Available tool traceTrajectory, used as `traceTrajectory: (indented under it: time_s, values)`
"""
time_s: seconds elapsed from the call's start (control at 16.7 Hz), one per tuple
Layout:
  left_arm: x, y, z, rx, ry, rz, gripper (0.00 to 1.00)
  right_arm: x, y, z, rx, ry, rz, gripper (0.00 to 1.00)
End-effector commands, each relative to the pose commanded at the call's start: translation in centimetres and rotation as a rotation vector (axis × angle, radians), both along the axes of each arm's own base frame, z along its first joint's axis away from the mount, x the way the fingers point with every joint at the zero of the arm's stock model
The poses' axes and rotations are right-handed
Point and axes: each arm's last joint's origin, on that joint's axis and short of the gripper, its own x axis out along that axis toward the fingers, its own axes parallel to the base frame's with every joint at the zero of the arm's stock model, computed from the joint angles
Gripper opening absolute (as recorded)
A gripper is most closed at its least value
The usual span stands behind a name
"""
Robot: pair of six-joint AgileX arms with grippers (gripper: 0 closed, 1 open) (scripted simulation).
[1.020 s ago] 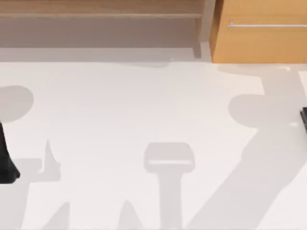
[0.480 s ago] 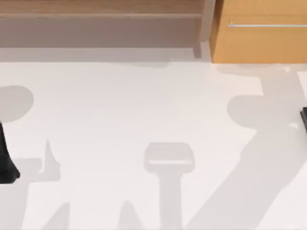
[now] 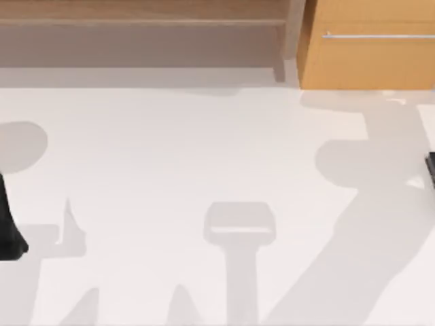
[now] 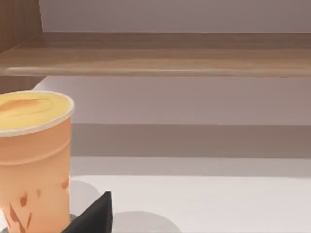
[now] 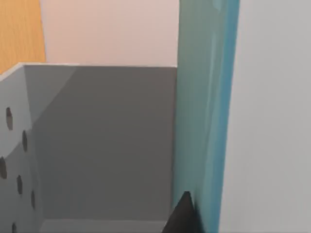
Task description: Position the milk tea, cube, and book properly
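At the 9 o'clock edge of the white table (image 3: pixel 204 149) in the top view sits the left arm's black claw (image 3: pixel 8 224), and the left wrist view shows a dark fingertip (image 4: pixel 95 216) just beside the peach-tan milk tea cup with its cream lid (image 4: pixel 31 160), though whether the claw grips it I cannot tell. At the 3 o'clock edge a dark sliver of the right arm (image 3: pixel 430 170) shows; the right wrist view shows a fingertip (image 5: pixel 183 216) against the upright teal book (image 5: pixel 206 111), beside a grey perforated bin (image 5: pixel 97 145), grip likewise unclear. Farthest, at 12 o'clock, stand a brown wooden shelf (image 3: pixel 143 20) and an orange-wood cabinet (image 3: pixel 370 61).

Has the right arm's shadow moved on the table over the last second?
Yes. The round shadow has slid left and its top is still well below the orange cabinet, which stays put.
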Motion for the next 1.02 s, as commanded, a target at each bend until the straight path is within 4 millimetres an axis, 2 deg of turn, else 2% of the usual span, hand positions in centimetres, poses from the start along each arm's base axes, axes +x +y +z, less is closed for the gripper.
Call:
traceTrajectory:
  time_s: [0.24,0.42,0.6,0.78,0.9,1.02]
  values:
    - [0.0,0.0,0.0,0.000,0.000,0.000,1.00,-1.8,0.2,2.5,0.084,-0.057,-0.023,0.00]
    - [0.0,0.0,0.0,0.000,0.000,0.000,1.00,-4.9,0.9,4.9,0.248,-0.118,-0.040,0.00]
    - [0.0,0.0,0.0,0.000,0.000,0.000,1.00,-8.7,1.9,5.6,0.480,-0.155,-0.048,0.00]
    - [0.0,0.0,0.0,0.000,0.000,0.000,1.00,-12.5,3.0,3.6,0.751,-0.145,-0.062,0.00]
    - [0.0,0.0,0.0,0.000,0.000,0.000,1.00,-14.8,3.8,0.7,0.939,-0.104,-0.086,0.00]
    - [0.0,0.0,0.0,0.000,0.000,0.000,1.00,-17.0,4.7,-3.1,1.119,-0.031,-0.133,0.00]
